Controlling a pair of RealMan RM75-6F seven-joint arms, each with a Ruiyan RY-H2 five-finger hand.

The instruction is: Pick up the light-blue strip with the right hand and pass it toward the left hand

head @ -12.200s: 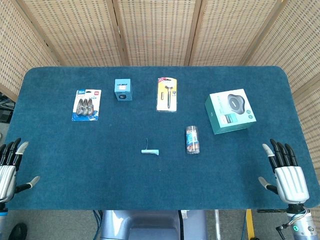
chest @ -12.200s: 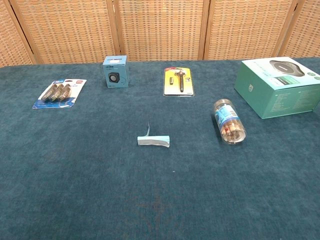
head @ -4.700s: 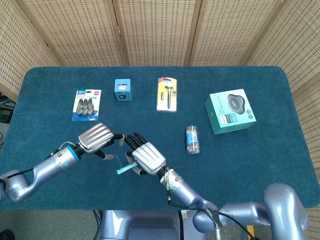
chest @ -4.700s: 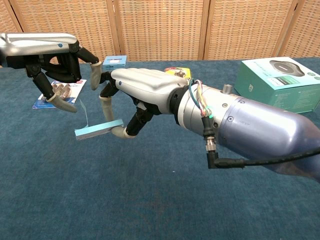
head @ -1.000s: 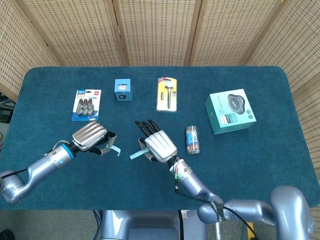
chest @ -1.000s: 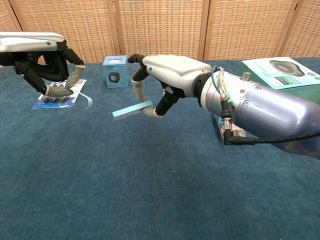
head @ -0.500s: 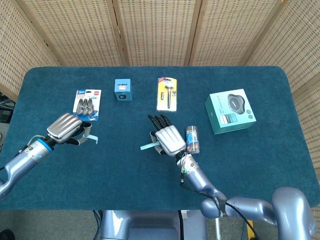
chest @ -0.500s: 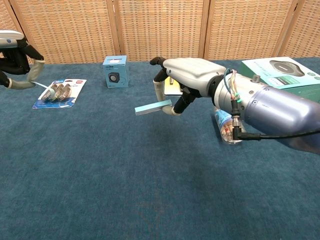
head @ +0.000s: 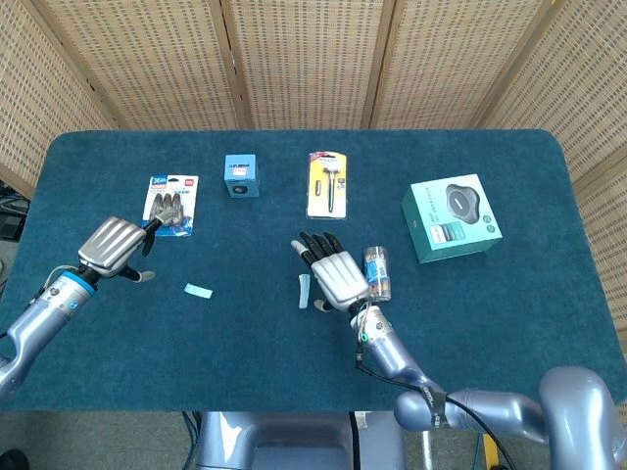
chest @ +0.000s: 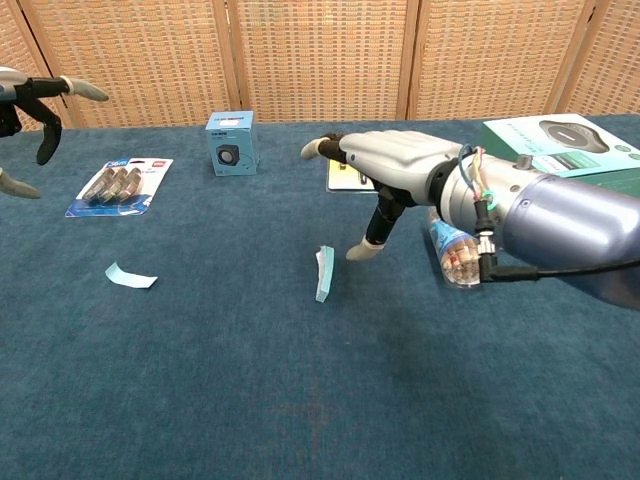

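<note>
The light-blue strip [head: 304,291] [chest: 325,273] is on the blue cloth at mid-table, standing on its edge just left of my right hand. My right hand [head: 338,274] [chest: 390,155] hovers over it with fingers spread, holding nothing. A smaller light-blue piece [head: 199,291] [chest: 131,277] lies flat on the cloth further left. My left hand [head: 110,247] [chest: 35,120] is at the far left, fingers apart and empty, above and left of that piece.
A battery pack [head: 170,205] [chest: 118,186] lies close to the left hand. Behind are a small blue box [head: 241,176] [chest: 230,143] and a yellow blister pack [head: 327,184]. A clear jar [head: 377,273] [chest: 455,255] lies beside the right hand; a teal box [head: 452,217] [chest: 560,170] is at right.
The right hand has let go of the strip, which dropped to the cloth. The left hand has opened too, its small light-blue piece now lying on the table.
</note>
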